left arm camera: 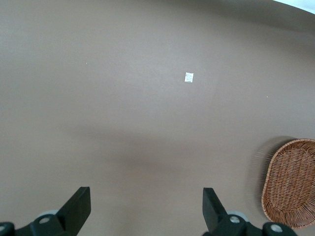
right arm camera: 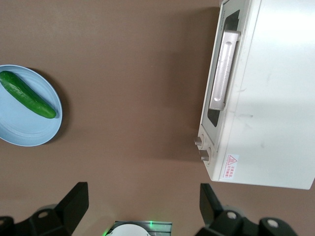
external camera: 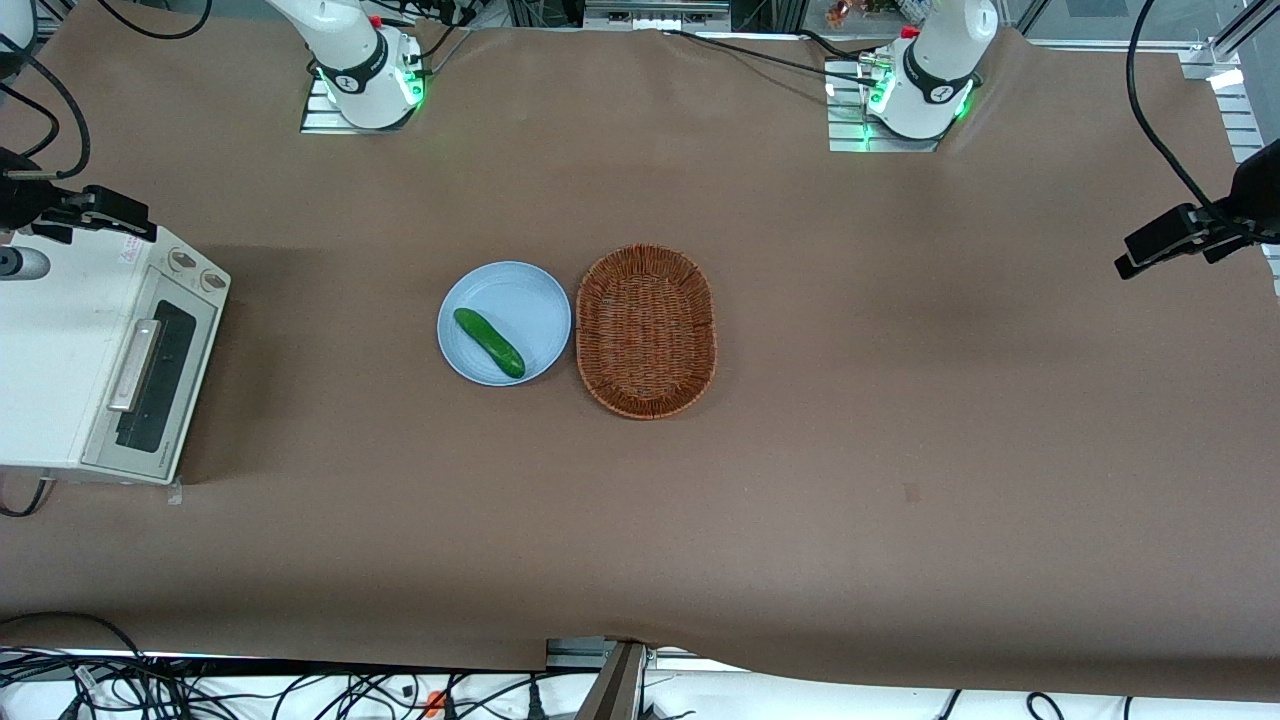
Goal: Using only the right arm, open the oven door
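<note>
Oven (external camera: 70, 350) stood at the working arm's end of the table (external camera: 900, 450), its door (external camera: 150, 375) shut and facing the plate (external camera: 480, 290). The silver handle (external camera: 135, 365) ran along the door's upper edge, and two knobs (external camera: 195, 270) sat on the panel beside the door, farther from the front camera than the glass.

The gripper (external camera: 95, 215) hung high by the oven's far corner, near the knobs. Its fingers (right arm camera: 74, 204) stood wide apart with nothing between them. From the wrist camera the door (right arm camera: 222, 73) and handle (right arm camera: 221, 69) showed as a narrow strip along the oven's (right arm camera: 268, 93) edge.

Bare brown cloth lay between the door and the plate, wide and free of things. A cucumber (external camera: 489, 342) lay on the plate, and a wicker basket (external camera: 646, 330) sat just beside the plate, toward the parked arm's end. Past the basket the cloth ran open to the table's edge. The oven's casing reached out of the front view at that end.
</note>
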Motion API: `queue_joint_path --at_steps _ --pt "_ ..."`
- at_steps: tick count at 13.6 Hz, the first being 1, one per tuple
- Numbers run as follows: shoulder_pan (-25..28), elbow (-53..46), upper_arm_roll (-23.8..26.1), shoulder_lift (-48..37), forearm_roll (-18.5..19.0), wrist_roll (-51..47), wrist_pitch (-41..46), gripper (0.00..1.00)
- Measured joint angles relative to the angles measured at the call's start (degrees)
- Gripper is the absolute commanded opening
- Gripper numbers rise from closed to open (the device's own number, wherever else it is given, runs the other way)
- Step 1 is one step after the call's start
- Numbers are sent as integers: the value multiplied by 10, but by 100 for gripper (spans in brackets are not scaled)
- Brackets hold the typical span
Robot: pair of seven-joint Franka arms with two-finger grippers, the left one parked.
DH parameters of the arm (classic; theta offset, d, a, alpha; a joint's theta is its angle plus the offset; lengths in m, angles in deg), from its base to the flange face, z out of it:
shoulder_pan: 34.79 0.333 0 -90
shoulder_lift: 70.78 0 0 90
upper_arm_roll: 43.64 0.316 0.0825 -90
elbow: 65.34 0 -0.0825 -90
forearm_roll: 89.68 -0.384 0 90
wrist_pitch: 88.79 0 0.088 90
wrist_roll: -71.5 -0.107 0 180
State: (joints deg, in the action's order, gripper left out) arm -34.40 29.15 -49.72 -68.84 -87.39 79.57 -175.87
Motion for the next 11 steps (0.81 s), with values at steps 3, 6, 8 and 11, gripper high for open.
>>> queue_joint_path --at_steps 3,6,8,11 --pt "0 0 0 0 0 0 -4 100" --pt "0 0 0 0 0 0 -8 100" --pt "0 -3 0 0 0 0 -8 100" --pt "0 -8 0 0 -1 -1 -8 100"
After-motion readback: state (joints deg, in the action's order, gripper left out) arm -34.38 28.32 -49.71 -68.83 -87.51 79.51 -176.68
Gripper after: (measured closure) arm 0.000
